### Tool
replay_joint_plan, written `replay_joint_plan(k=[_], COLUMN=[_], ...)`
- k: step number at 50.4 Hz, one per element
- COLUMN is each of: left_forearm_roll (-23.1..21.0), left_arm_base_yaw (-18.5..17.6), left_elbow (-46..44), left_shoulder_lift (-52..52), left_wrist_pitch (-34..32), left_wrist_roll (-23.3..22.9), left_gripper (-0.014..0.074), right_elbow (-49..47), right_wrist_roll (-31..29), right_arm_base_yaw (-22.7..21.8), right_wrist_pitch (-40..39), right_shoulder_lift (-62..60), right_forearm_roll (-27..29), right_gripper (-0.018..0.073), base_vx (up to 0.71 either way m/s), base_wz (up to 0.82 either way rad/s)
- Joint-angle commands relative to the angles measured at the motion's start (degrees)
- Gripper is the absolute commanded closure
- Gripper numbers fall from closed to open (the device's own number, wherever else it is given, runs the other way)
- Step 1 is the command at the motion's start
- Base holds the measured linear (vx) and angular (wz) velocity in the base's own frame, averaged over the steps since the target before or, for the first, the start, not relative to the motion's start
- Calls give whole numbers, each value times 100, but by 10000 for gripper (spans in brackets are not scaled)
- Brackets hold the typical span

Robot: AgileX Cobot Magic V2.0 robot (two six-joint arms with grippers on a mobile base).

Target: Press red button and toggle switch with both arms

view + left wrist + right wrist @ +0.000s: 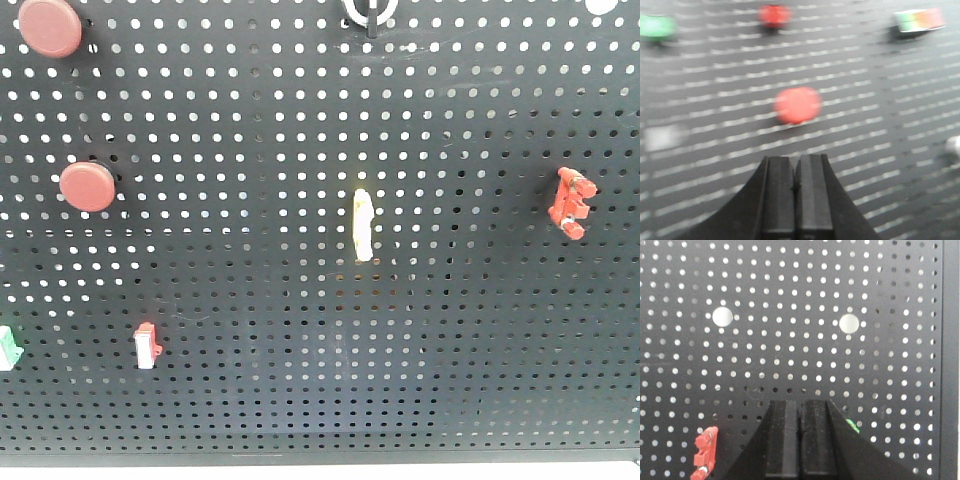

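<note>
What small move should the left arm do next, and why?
Probably push the left gripper straight forward onto the red button. Its jaws are shut, the button lies ahead of the tip in the left wrist view, and a gap shows between them.

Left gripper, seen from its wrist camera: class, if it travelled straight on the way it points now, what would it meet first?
Probably the round red button, directly ahead of the shut left gripper on the pegboard. The picture is blurred, so the gap is unclear.

Matt black perforated metal pegboard [300, 150]; smooth, dull red plastic button [88, 187]; matt black plastic right end effector [800, 407]
</note>
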Motion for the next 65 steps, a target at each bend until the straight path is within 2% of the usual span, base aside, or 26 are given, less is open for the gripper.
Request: replay_joint_plan(k=[1, 5, 9, 19, 29, 37, 42, 46, 54, 60, 65], left_forearm_roll=[870, 1302, 1415, 1388, 1388, 1388, 1399, 1428, 1504, 1503, 1503], left_arm_base_yaw=[-205, -319, -324, -308, -308, -308, -308, -308, -308, -308, -308], left_elbow=[-509, -740, -887, -947, -947, -947, -947, -934, -593, -41, 382], left_shoulder_lift=[504, 871, 1106, 1547, 1795, 1748, 1490, 1222, 562, 39, -350], left_wrist_pitch=[-179, -162, -96, 144, -92, -164, -551, -577, 133, 543, 664], left_wrist_roll=[-1089, -1736, -2099, -2095, -2095, -2095, -2090, -2090, -2090, -2090, -2090], left_gripper=[595, 595, 595, 595, 595, 595, 596, 597, 597, 597, 597], right_elbow=[-193, -193, -193, -193, -193, -193, -193, -193, -193, -193, -193], right_wrist_roll=[-15, -15, -15, -15, -15, -15, -15, -15, 44, 707, 1290], right_arm_base_yaw=[-17, -17, -17, -17, -17, -17, -17, -17, -17, -3, 181], right_wrist_pitch=[-455, -445, -445, -443, -443, -430, -418, -418, -412, -498, -807], right_shoulder_lift=[77, 78, 78, 78, 78, 78, 78, 78, 78, 135, 259], right_forearm_roll=[-16, -16, -16, -16, -16, -16, -21, -73, -691, -1104, -1859], right_gripper=[563, 563, 563, 563, 563, 563, 563, 563, 563, 563, 563], base_vx=[0, 0, 0, 0, 0, 0, 0, 0, 0, 0, 0], base_wz=[0, 0, 0, 0, 0, 0, 0, 0, 0, 0, 0])
